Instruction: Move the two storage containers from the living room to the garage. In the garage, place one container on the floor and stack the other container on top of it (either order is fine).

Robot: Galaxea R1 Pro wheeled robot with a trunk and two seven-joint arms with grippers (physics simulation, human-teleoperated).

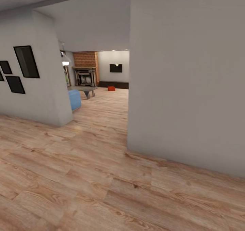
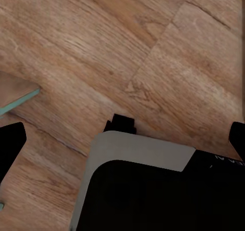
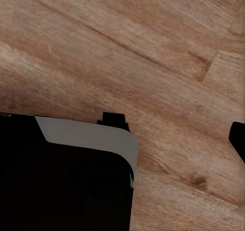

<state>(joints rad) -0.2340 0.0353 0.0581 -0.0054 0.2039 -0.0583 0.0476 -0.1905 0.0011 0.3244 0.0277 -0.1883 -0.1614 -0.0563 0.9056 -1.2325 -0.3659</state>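
A small orange-red bin (image 1: 111, 88) sits far off on the living room's plank floor (image 1: 85, 176) near a brick fireplace (image 1: 85, 75), likely light, stiff and thin-walled, best gripped by its rim, while both wrist views show dark fingers spread wide over bare wood, holding nothing.

The head view looks down a hallway toward the living room (image 1: 102, 74); both wrist views face the wood floor (image 2: 127, 52) closely.

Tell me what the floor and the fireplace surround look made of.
Floor: light wood planks, matte to satin, going by the visible grain, knots and board seams; could be laminate. Fireplace surround: red brick by its colour and faint courses, though too distant to be sure.
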